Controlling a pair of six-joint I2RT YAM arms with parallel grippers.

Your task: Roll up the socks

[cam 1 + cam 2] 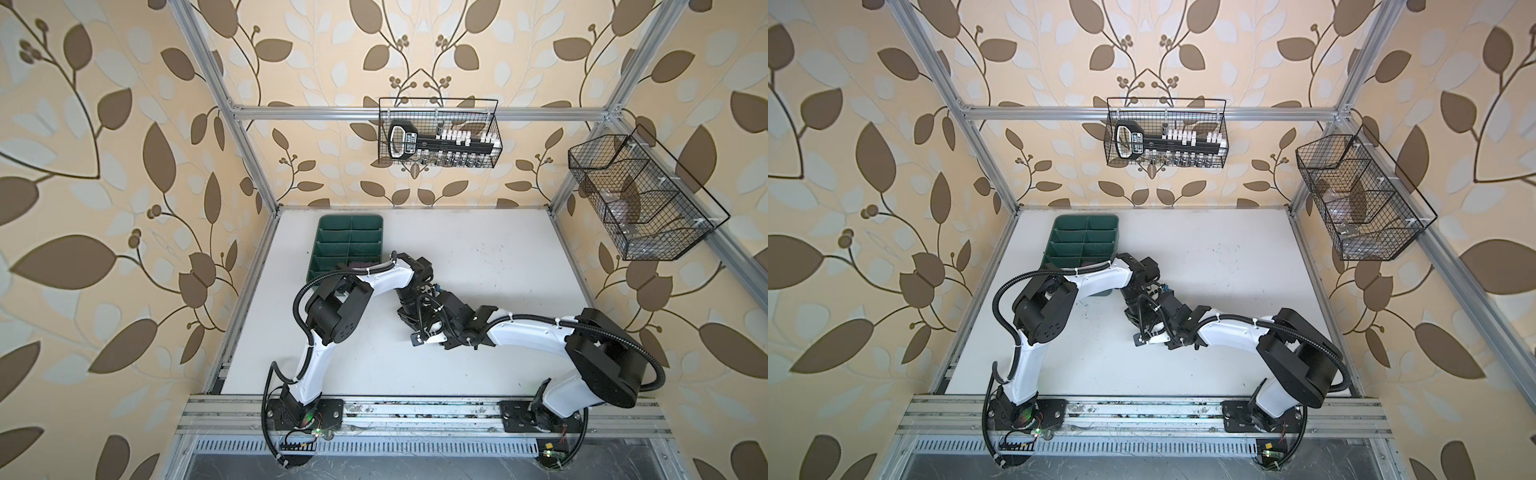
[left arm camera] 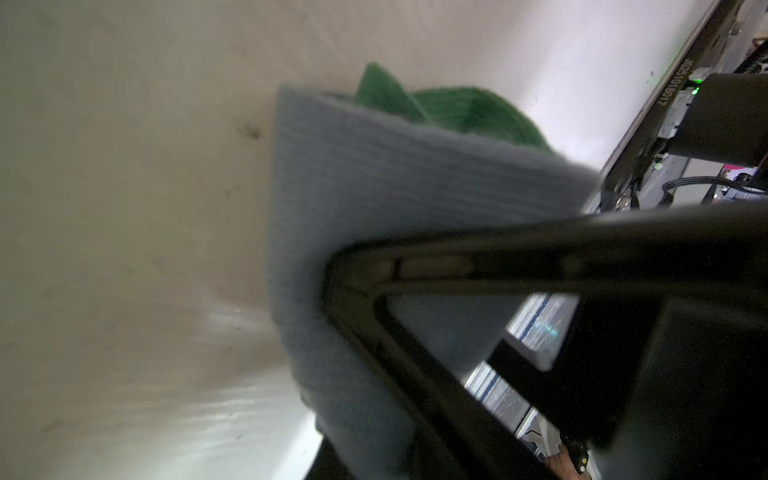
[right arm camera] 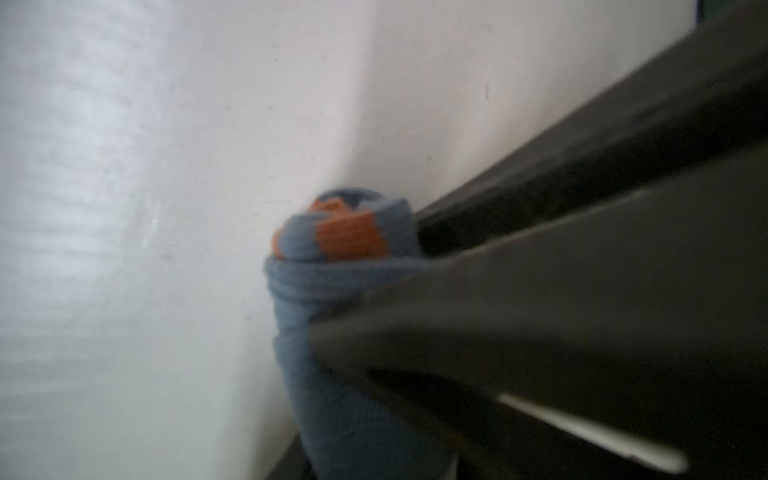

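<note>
A grey-blue sock (image 2: 374, 195) with a green heel (image 2: 457, 110) hangs just above the white table, stretched between my two grippers. My left gripper (image 2: 345, 374) is shut on its plain end. The other end is a rolled bundle with orange stripes (image 3: 349, 237), and my right gripper (image 3: 307, 399) is closing on the sock just below that bundle. In both top views the two wrists (image 1: 424, 307) (image 1: 1150, 311) meet near the table's middle and hide the fingers and nearly all of the sock. A dark purple patch (image 1: 360, 264), apparently the purple sock, lies in a near compartment of the tray.
The green divided tray (image 1: 349, 218) (image 1: 1086, 218) stands at the table's back left, with the left arm's elbow over its near end. Two black wire baskets (image 1: 438, 133) (image 1: 640, 199) hang on the frame behind and at the right. The white table (image 1: 498, 257) stretches around the arms.
</note>
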